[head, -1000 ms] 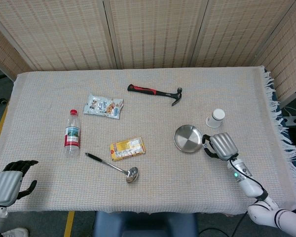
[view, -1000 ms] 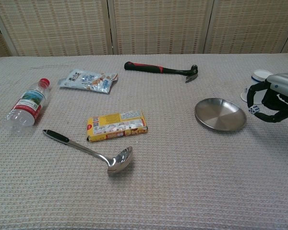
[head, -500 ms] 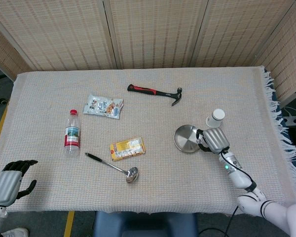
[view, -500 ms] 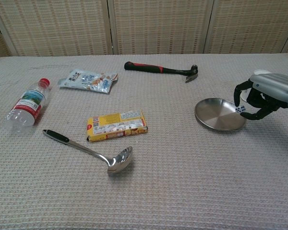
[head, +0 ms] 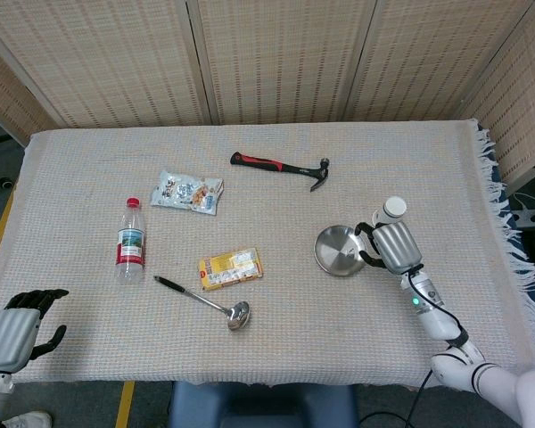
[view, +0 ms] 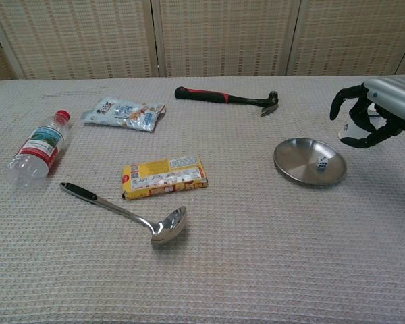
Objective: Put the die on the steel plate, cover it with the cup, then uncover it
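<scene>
The small white die (view: 322, 162) lies on the right part of the round steel plate (view: 293, 158), free of any hand. In the head view the plate (head: 333, 251) shows, but I cannot make out the die there. My right hand (view: 369, 116) hovers above and to the right of the plate, fingers spread and holding nothing; in the head view it (head: 393, 247) sits by the plate's right rim. The white cup (head: 393, 209) lies just behind that hand, partly hidden. My left hand (head: 16, 325) rests empty above the table's front left corner.
A hammer (view: 226, 97) lies at the back centre. A snack bag (view: 124, 112), a water bottle (view: 38, 148), a yellow packet (view: 165, 177) and a steel ladle (view: 125, 212) occupy the left and middle. The cloth's fringed edge (head: 504, 223) runs down the right side.
My right hand carried the die over the plate, let it go, then lifted up and to the right with its fingers spread. The die now lies on the plate. The left hand stayed still.
</scene>
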`<state>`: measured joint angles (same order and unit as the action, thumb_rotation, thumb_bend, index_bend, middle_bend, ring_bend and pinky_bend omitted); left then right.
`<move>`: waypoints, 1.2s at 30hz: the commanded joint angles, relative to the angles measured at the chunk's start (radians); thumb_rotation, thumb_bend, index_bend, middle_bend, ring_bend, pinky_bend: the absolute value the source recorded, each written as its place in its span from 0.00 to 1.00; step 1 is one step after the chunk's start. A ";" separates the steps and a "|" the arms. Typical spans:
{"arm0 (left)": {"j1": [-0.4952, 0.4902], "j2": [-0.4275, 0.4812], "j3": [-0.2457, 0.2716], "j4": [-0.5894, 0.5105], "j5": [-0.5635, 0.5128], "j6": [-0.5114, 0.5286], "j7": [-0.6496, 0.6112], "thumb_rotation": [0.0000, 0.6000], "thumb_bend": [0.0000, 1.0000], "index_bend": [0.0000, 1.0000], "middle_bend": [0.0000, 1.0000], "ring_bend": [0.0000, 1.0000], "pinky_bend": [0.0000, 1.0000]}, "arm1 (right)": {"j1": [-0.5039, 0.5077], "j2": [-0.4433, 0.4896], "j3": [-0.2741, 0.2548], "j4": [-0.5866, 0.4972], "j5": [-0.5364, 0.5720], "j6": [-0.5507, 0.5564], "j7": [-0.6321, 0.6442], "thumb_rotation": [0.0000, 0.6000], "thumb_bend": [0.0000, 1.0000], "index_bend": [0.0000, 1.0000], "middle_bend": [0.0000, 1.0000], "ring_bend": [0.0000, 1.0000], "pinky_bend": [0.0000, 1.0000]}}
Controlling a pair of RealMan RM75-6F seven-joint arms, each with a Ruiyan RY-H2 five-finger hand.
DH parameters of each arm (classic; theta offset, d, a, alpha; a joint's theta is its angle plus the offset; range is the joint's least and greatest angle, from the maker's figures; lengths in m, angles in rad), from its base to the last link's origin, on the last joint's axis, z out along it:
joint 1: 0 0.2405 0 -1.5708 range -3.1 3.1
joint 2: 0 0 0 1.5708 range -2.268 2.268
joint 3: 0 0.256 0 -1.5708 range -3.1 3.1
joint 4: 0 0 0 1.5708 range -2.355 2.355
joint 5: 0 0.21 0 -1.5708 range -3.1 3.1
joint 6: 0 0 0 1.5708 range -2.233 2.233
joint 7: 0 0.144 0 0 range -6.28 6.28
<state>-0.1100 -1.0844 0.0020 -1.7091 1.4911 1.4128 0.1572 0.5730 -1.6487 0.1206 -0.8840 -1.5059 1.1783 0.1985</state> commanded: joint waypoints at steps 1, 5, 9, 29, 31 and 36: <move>-0.001 0.000 0.001 0.000 0.000 -0.001 0.001 1.00 0.34 0.26 0.29 0.24 0.26 | 0.002 0.005 0.025 0.012 0.021 0.005 -0.032 1.00 0.14 0.35 0.39 0.20 0.41; -0.001 -0.001 0.000 0.000 0.001 -0.001 0.004 1.00 0.34 0.26 0.29 0.24 0.26 | 0.010 0.005 0.052 0.024 0.051 -0.003 -0.022 1.00 0.11 0.27 0.25 0.05 0.23; -0.002 -0.001 0.001 0.001 0.000 -0.003 0.008 1.00 0.34 0.26 0.30 0.24 0.26 | 0.020 -0.002 0.068 0.050 0.072 -0.021 0.009 1.00 0.09 0.22 0.17 0.00 0.15; -0.002 0.000 0.004 -0.003 0.000 -0.008 0.015 1.00 0.33 0.26 0.30 0.24 0.26 | 0.104 -0.126 0.118 0.275 0.204 -0.232 -0.071 1.00 0.09 0.20 0.14 0.00 0.10; -0.002 0.000 0.004 -0.003 -0.001 -0.007 0.012 1.00 0.33 0.26 0.30 0.24 0.26 | 0.112 -0.143 0.121 0.307 0.207 -0.244 -0.053 1.00 0.09 0.21 0.14 0.00 0.11; -0.003 0.000 0.004 -0.002 -0.001 -0.008 0.012 1.00 0.33 0.26 0.30 0.24 0.26 | 0.126 -0.183 0.117 0.387 0.205 -0.271 -0.005 1.00 0.09 0.23 0.14 0.00 0.15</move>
<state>-0.1127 -1.0847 0.0056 -1.7115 1.4898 1.4048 0.1689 0.6915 -1.8163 0.2383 -0.5177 -1.3016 0.9203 0.1782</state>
